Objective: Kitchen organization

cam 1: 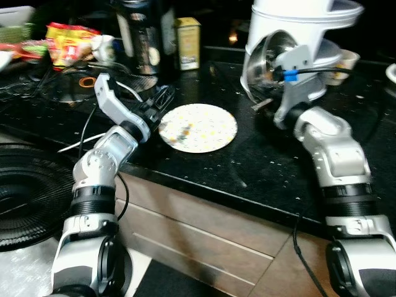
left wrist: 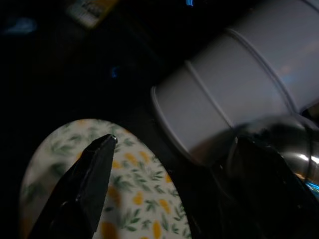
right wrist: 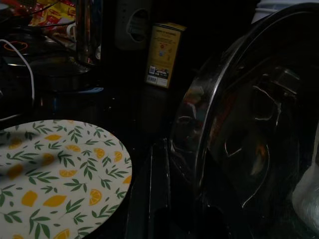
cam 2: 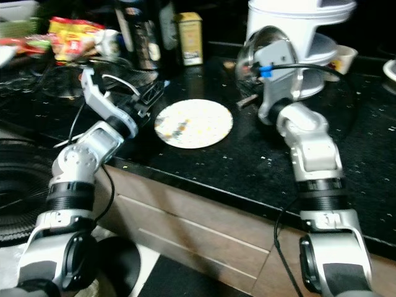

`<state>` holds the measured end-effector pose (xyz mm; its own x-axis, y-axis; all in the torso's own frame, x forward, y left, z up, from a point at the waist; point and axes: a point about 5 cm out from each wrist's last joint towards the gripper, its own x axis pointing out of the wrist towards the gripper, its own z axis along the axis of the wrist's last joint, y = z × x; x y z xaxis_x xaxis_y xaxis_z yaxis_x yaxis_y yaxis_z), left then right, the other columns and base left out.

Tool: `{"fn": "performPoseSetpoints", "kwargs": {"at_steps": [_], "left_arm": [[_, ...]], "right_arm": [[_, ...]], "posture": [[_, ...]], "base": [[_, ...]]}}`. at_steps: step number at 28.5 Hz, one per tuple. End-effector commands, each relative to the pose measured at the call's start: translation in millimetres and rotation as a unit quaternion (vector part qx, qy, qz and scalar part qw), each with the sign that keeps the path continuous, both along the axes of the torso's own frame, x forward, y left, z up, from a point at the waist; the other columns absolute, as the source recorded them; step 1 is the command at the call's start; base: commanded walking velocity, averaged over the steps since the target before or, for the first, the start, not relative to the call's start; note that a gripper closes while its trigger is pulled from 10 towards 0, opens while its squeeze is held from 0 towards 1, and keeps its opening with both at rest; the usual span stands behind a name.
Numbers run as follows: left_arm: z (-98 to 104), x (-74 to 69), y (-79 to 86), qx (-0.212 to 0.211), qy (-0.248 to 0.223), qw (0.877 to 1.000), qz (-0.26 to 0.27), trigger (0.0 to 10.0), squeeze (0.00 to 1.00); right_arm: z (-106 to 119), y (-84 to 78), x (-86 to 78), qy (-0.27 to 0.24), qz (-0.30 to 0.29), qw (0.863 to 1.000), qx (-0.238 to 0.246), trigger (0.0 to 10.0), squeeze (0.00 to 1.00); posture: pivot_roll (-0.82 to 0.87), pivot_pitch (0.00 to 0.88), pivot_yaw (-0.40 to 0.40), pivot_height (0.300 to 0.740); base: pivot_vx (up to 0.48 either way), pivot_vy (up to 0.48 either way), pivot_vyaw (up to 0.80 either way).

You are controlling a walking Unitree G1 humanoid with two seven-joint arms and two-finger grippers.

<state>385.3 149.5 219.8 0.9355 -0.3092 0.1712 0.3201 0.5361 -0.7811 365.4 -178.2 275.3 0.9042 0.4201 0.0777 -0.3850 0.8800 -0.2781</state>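
Mid-tidy, I judge: the right gripper [cam 1: 267, 93] is clamped on a steel bowl [cam 1: 267, 59] lifted off the counter [cam 1: 266, 167] — the plate [cam 1: 198, 127] lies untouched just ahead of the parted, empty left gripper [cam 1: 162, 99].

Both arms: silver-grey rounded housings, black ribbed bands at the joints. Left gripper [cam 1: 162, 99]: long black fingers on a grey bracket. Right wrist carries a grey bracket, blue connector, black cable. Thin black cables trail along both arms.
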Motion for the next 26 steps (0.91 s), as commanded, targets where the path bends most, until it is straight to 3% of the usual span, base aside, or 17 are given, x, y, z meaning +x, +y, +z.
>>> {"fn": "performPoseSetpoints", "kwargs": {"at_steps": [1, 7, 10, 15, 18, 26], "left_arm": [[-13, 3.8, 13.0, -0.02, 0.052, 0.998, 0.03, 10.0, 0.0], [-15, 4.4, 11.8, -0.034, 0.106, 0.992, 0.059, 10.0, 0.0], [-22, 2.1, 4.1, -0.006, 0.153, 0.988, 0.033, 10.0, 0.0], [-22, 1.9, 2.1, -0.01, 0.163, 0.986, 0.024, 10.0, 0.0], [-26, 1.2, 2.2, 0.026, 0.204, 0.979, 0.004, 10.0, 0.0], [-25, 0.6, 0.9, 0.062, 0.212, 0.974, -0.042, 10.0, 0.0]], "right_arm": [[9, 2.9, -2.8, -0.012, 0.01, 1.0, -0.013, 10.0, 0.0], [9, -4.4, -2.5, -0.006, 0.003, 1.0, -0.03, 10.0, 0.0], [11, -5.1, -2.0, -0.007, 0.001, 0.999, -0.039, 10.0, 0.0], [12, -3.8, -1.7, -0.006, 0.004, 0.999, -0.042, 10.0, 0.0], [15, -0.1, -3.3, -0.005, 0.013, 0.999, -0.051, 10.0, 0.0], [21, 2.3, -5.2, -0.015, 0.015, 0.998, -0.053, 10.0, 0.0]], "posture": [[-0.03, 0.0, 0.012, 0.74], [-0.03, 0.0, 0.005, 0.74], [-0.03, 0.0, 0.002, 0.74], [-0.03, 0.0, 0.003, 0.74], [-0.02, 0.0, 0.005, 0.74], [-0.03, 0.0, 0.011, 0.74]], "base": [[0.0, 0.0, 0.0], [0.0, 0.0, 0.0], [0.0, 0.0, 0.0], [0.0, 0.0, 0.0], [0.0, 0.0, 0.0], [0.0, 0.0, 0.0]]}}
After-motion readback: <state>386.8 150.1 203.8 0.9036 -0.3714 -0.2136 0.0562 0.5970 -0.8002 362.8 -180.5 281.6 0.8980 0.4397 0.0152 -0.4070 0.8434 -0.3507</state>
